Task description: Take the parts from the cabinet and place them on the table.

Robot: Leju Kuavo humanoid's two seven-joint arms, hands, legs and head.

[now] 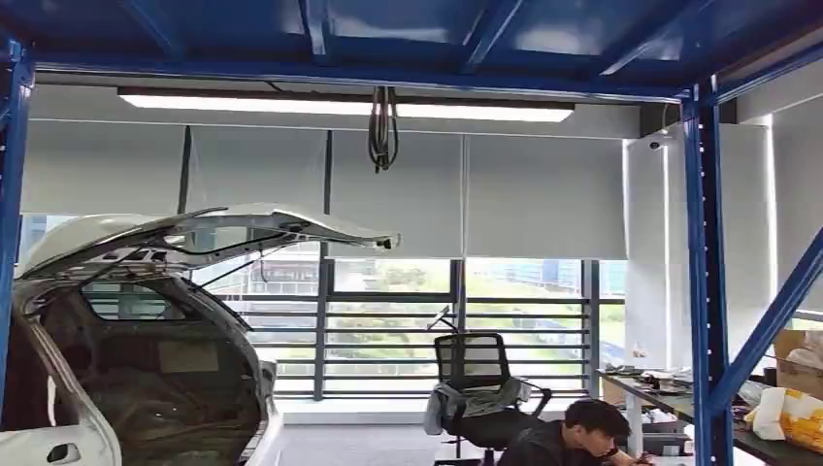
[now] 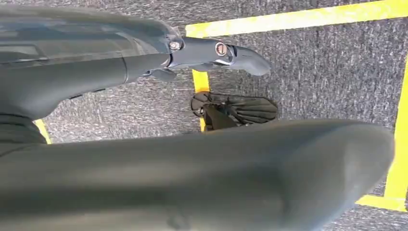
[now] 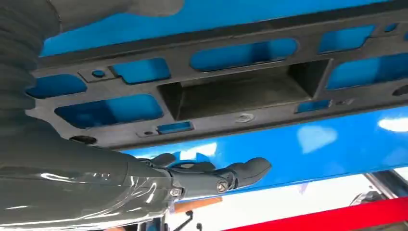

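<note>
Black plastic part [image 3: 226, 91] lies flat on the blue shelf [image 3: 312, 144], right hand [image 3: 211, 175] just beside it, grip unclear. Left hand [image 2: 211, 53] hangs open, holding nothing, above grey carpet [image 2: 327, 77] with yellow tape [image 2: 288, 19]. No readable labels anywhere.

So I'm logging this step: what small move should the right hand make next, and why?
Probably close the right hand onto the dark perforated plastic part lying on the blue shelf: its fingers lie beside the part's edge and don't appear to grip it.

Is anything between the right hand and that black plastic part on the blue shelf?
Nothing visible. In the right wrist view the right hand lies just beside the black part on the blue shelf, with open space between them.
</note>
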